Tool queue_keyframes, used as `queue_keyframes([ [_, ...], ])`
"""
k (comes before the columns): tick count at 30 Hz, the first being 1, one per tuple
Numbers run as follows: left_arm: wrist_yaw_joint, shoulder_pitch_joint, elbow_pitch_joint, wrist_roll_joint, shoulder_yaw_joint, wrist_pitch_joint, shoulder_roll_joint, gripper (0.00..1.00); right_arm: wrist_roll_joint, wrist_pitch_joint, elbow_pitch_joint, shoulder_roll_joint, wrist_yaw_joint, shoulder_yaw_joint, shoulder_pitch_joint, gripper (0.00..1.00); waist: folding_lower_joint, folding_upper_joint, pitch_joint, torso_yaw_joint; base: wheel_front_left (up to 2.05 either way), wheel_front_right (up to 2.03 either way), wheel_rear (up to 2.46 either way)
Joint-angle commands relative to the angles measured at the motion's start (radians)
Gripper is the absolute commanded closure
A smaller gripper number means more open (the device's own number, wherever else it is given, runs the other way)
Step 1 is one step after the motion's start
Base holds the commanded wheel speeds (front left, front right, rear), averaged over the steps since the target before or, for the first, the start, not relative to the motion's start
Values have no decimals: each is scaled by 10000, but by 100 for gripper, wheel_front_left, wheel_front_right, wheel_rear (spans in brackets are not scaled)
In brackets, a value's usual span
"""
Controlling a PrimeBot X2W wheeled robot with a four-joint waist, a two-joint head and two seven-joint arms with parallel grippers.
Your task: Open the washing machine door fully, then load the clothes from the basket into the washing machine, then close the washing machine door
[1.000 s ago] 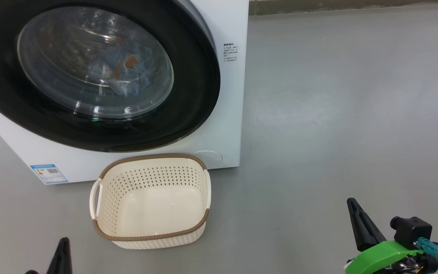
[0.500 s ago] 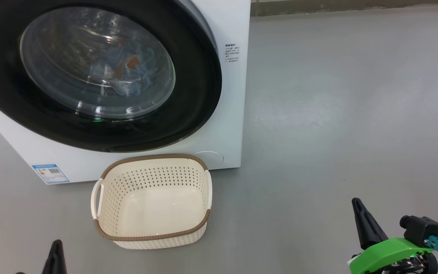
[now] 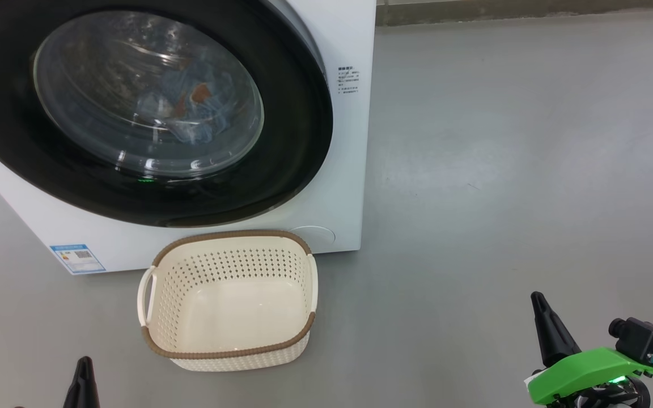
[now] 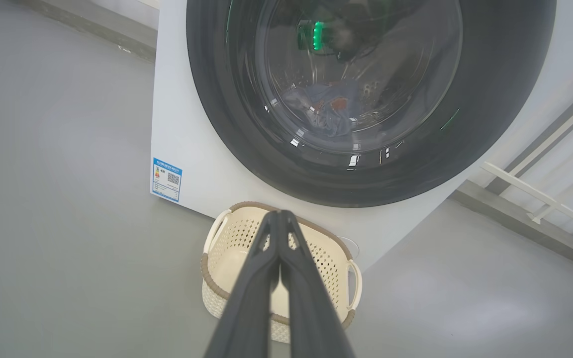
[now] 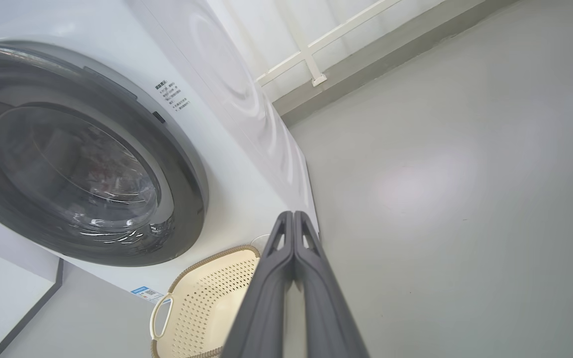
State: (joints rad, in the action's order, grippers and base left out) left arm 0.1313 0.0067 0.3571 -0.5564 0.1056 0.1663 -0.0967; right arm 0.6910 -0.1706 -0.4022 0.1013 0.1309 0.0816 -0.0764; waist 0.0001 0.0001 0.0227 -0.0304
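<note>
Nearest, the left gripper (image 4: 279,215) has its two dark fingers pressed together on nothing; in the head view its tip pokes up from the bottom edge at the left. The right gripper (image 5: 293,215) is likewise pressed together and holds nothing, rising at the head view's lower right above a green wrist part (image 3: 579,371). Both hang over the grey floor (image 3: 502,170), apart from everything else.

Beyond them the basket (image 3: 227,352) stands upright on the floor, its cream bottom bare. It sits just in front of the machine (image 3: 346,187), by the lower front edge and toward the right corner; whether the two touch I cannot tell. A blue label (image 3: 77,258) sits at the front's lower left corner.

The door (image 3: 295,141) lies shut against the machine's front, its black rim ringing the glass. Behind the glass the clothes (image 3: 190,107) lie heaped low in the drum: light blue fabric with an orange-brown patch.

Farthest, in the right wrist view, a white rail (image 5: 311,52) runs along the wall behind the machine.
</note>
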Motion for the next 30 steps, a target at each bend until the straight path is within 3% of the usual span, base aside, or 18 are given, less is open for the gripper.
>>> queue_keyframes([
  [1,-1,-292,-312,-343,98,-64,-73,100,285,71,313,95,0,-132,-303,100,-1,-1,-4,6,0,0,0],
  [30,-3,-569,-538,-3394,97,-886,88,100,2963,892,675,-76,-1,-669,-327,100,-1,-1,-70,96,0,0,0],
])
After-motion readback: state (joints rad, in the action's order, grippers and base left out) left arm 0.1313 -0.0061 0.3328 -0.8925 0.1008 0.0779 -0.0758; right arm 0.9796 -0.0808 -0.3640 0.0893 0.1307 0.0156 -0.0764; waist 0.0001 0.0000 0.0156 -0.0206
